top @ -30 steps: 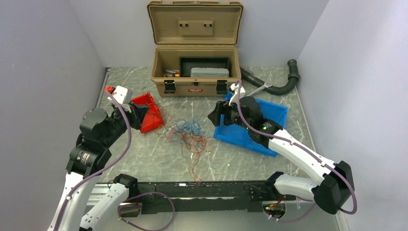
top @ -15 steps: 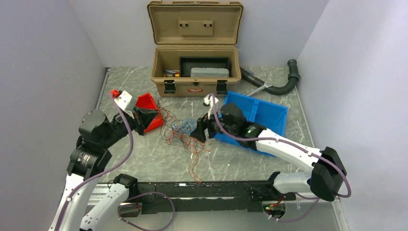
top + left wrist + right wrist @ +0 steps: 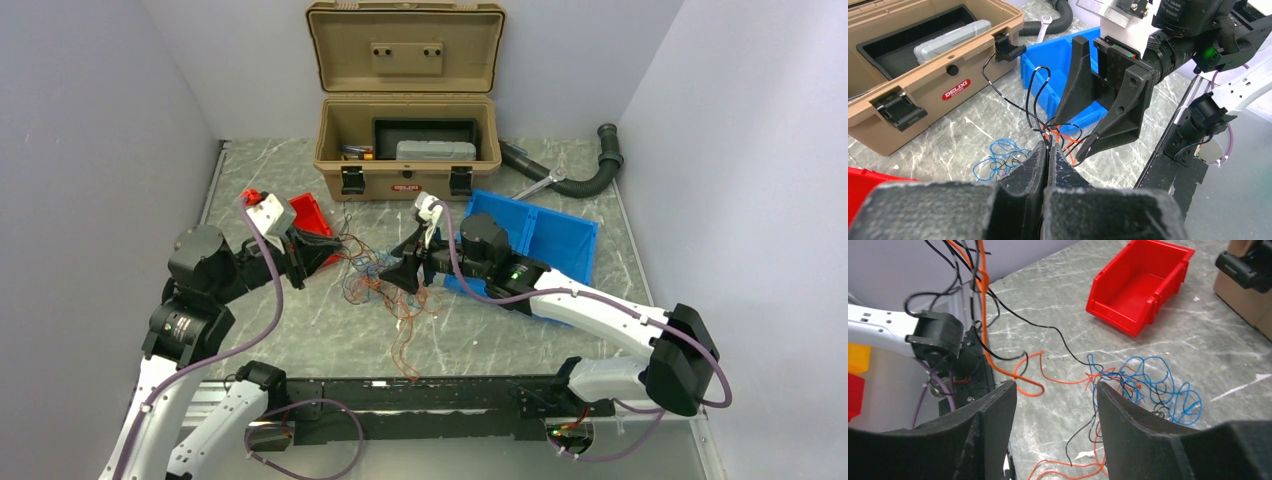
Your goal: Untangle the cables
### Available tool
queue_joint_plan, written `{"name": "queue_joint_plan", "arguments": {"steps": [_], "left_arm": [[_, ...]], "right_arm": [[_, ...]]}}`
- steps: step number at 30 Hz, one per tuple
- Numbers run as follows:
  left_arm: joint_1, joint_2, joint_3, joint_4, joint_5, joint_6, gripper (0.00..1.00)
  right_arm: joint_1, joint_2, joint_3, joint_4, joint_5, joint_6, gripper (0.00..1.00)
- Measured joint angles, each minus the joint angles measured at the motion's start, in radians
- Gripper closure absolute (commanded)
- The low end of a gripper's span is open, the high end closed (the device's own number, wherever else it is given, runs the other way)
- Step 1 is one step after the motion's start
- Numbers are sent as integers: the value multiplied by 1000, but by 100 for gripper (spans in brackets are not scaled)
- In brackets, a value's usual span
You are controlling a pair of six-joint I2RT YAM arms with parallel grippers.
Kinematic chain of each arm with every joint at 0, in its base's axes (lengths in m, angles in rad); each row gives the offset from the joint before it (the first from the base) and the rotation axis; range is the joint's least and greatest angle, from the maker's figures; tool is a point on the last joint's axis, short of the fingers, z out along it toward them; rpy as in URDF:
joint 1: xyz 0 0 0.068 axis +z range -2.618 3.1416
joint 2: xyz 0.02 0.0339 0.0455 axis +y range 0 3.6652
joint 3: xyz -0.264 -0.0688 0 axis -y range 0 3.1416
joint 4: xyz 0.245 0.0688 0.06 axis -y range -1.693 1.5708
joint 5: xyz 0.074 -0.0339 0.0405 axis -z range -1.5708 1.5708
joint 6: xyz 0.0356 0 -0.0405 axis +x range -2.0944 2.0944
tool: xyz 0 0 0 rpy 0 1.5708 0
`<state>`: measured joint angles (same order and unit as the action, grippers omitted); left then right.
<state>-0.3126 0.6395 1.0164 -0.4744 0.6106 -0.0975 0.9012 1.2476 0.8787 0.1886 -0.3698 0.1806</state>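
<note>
The cables (image 3: 385, 288) are a loose tangle of thin orange, blue and black wires on the marble table between the arms. My left gripper (image 3: 330, 256) is shut on a few black and orange strands (image 3: 1048, 131), which rise out of its closed tips (image 3: 1048, 146). Blue loops (image 3: 998, 159) lie on the table below. My right gripper (image 3: 404, 268) is open and hovers well above the tangle, facing the left gripper. It also shows in the left wrist view (image 3: 1083, 127). In the right wrist view its fingers (image 3: 1055, 387) are spread over orange and black strands (image 3: 1083, 440), with the blue loops (image 3: 1153, 385) to the right.
An open tan toolbox (image 3: 405, 178) stands at the back. A blue bin (image 3: 550, 235) is to the right under the right arm, and a red bin (image 3: 312, 214) is at the left behind the left gripper. A black corrugated hose (image 3: 590, 178) and a wrench (image 3: 535, 186) lie at the back right.
My right gripper has swung left from the blue bin to over the tangle and stays open. My left gripper has moved right toward the tangle, with strands now lifted from the table.
</note>
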Motion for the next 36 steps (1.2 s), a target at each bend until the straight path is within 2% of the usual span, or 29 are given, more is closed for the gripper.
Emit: {"name": "queue_joint_plan", "arguments": {"steps": [3, 7, 10, 11, 14, 16, 17, 20, 23, 28, 36], "left_arm": [[0, 0, -2, -1, 8, 0, 100], [0, 0, -2, -1, 14, 0, 99], [0, 4, -2, -2, 2, 1, 91], [0, 5, -2, -2, -8, 0, 83], [0, 16, -2, -11, -90, -8, 24], [0, 34, -2, -25, -153, -5, 7], [0, 49, 0, -41, -195, -18, 4], [0, 108, 3, -86, -286, -37, 2], [2, 151, -2, -109, -305, -45, 4], [3, 115, -36, -74, -222, -50, 4], [3, 73, -105, 140, -50, -114, 9]], "right_arm": [[0, 21, 21, 3, -34, -5, 50], [2, 44, 37, 9, -53, -10, 90], [2, 57, 54, 2, -62, -7, 99], [2, 59, 59, 0, -61, -5, 100], [3, 60, 79, -18, -30, 2, 100], [3, 60, 94, -41, 16, 7, 100], [3, 61, 106, -62, 45, 10, 100], [3, 64, 151, -147, 126, 20, 100], [3, 63, 198, -231, 188, 29, 100], [3, 56, 279, -349, 216, 31, 100], [3, 55, 511, -484, 204, 24, 100]]}}
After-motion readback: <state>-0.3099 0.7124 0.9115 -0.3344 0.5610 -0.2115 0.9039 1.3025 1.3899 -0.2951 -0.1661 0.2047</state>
